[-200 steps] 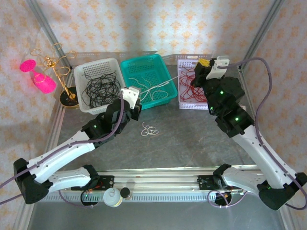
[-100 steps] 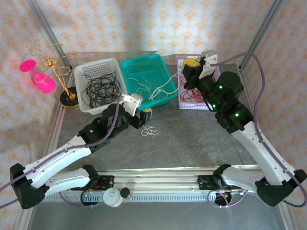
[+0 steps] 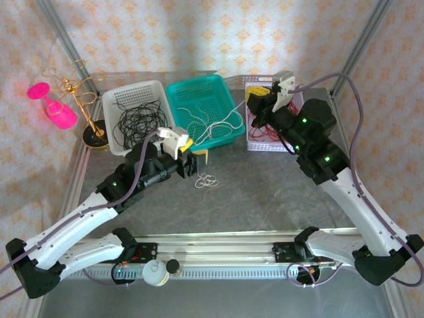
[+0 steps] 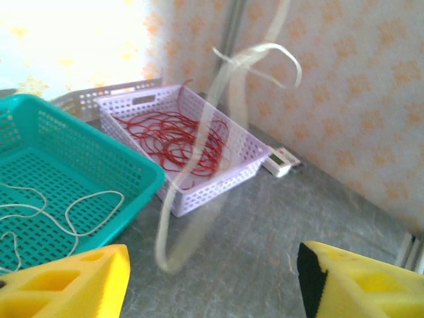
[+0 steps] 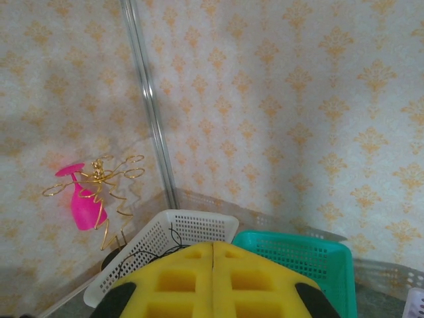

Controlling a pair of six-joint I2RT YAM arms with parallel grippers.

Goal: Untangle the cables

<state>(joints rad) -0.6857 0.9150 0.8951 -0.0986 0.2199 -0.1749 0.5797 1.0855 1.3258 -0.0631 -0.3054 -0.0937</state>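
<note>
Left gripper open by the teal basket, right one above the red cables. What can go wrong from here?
1. A blurred white strand hangs right before the open left gripper; it might snag on a finger and drag the white cables over the teal basket rim.
2. The shut right gripper hovers above the red cables; dipping could hook a loop.

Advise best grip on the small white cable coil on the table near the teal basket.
Pinch the white cable coil across its middle, where the loops overlap, coming straight down: it lies flat on the table, so no side offers an edge. The open left gripper is nearest.
</note>
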